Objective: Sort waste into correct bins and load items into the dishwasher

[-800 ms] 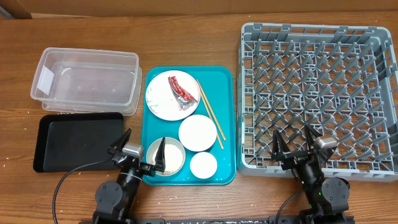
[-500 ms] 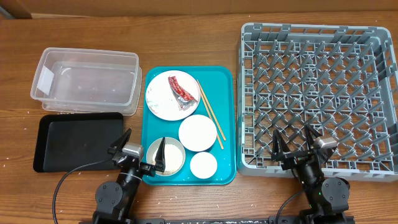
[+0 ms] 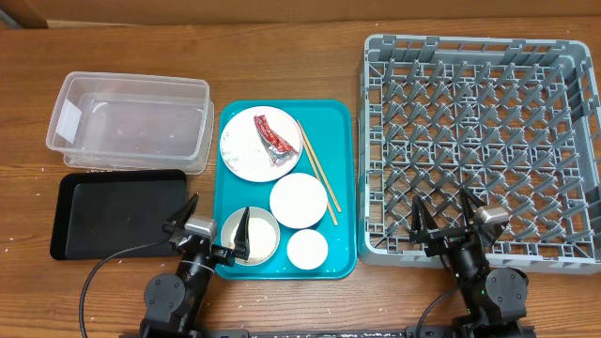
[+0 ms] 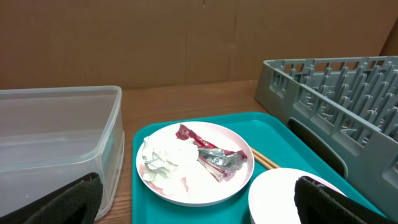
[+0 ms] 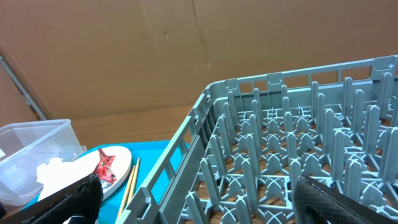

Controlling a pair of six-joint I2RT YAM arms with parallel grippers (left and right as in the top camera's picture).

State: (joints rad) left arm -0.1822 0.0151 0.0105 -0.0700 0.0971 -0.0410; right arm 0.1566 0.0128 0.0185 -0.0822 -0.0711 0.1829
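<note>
Both arms sit at the desk's near edge. The left gripper (image 3: 212,223) is spread wide with nothing in it, one finger crossing the rim of the nearest white bowl (image 3: 254,237) in the overhead view. The right gripper (image 3: 441,212) is just as wide and holds nothing, poised over the grey lattice dish rack (image 3: 479,113), which fills the right side.

A glossy teal tray (image 3: 340,122) lies mid-desk, with only a narrow strip of bare wood between it and the rack. On it sit a round white plate (image 3: 246,155), a second bowl (image 3: 299,200), a small cup (image 3: 307,249) and thin wooden chopsticks (image 3: 317,174) slanting along the plate's right edge. A crinkled red wrapper (image 3: 270,133) lies on the plate.

The clear, round-cornered tub (image 3: 131,127) is far left, the matte black tray (image 3: 117,214) near left.

The left wrist view picks out a crumpled tissue wad (image 4: 163,155) touching the wrapper. The right wrist view shows the rack's upright pegs.
</note>
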